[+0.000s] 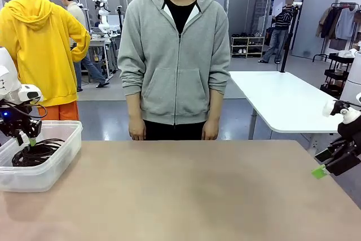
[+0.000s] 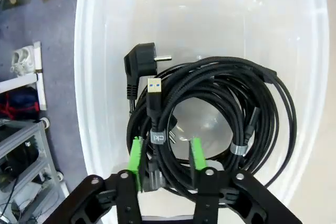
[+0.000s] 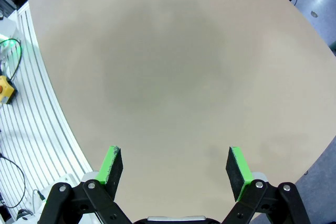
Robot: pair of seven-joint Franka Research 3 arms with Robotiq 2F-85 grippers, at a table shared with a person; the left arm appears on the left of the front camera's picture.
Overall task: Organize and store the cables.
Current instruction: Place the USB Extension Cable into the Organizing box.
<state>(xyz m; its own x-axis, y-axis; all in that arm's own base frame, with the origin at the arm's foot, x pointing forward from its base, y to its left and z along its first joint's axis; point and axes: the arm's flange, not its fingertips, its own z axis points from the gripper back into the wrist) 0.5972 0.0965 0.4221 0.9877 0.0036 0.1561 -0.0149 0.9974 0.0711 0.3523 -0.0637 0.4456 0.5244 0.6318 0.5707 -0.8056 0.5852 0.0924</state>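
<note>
At far left of the table, clear plastic bin holds the coiled black cables. Left pincer inside bin, pads straddling cable strands; grip uncertain. Right pincer wide, holding nothing, over bare table.

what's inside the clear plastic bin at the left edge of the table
Coiled black cables lie in the clear bin, with a wall plug and a USB plug showing. The coils cover the bin floor beneath them.

Right hand cropped at frame edge, cables half-hidden behind bin wall
</note>
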